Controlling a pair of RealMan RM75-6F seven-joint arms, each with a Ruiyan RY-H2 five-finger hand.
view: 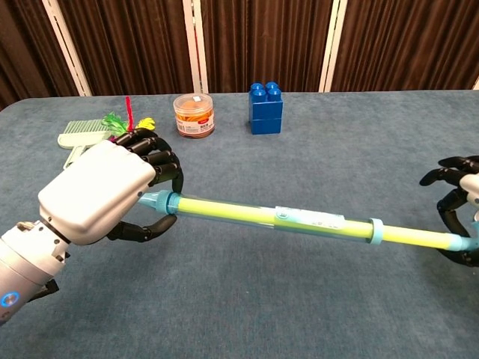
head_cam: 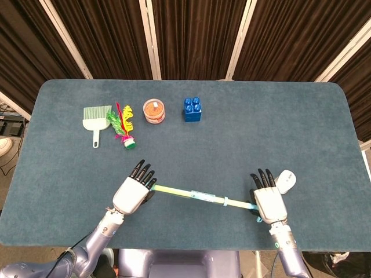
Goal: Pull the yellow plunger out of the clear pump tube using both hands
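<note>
I have the left hand (view: 101,191) wrapped around the left end of the clear pump tube (view: 269,217), dark fingers (view: 161,161) curled over the top and the thumb under it, just beside the pale blue end cap. In the head view the same hand (head_cam: 132,193) sits at the near left of the table (head_cam: 301,127).

My right hand (view: 462,209) shows only partly at the right edge of the chest view. Its fingers are curled about the far right end of the yellow plunger (view: 415,238), at the pale blue handle piece; the grip looks closed on it, though the frame cuts off most of the hand. In the head view the right hand (head_cam: 269,202) lies near the right, palm down over that end.

The tube runs roughly left to right between the two hands, held off the cloth. The yellow rod shows inside the tube along its length, and a bare stretch of it sticks out past the blue collar at the tube's right end toward the right hand.

A white mouse (head_cam: 285,181) lies just beside the right hand's fingertips.

At the far side, left to right: a green brush (head_cam: 96,119), a feathered shuttlecock (head_cam: 123,124), a small orange-filled jar (head_cam: 154,110), a blue block (head_cam: 193,109).
</note>
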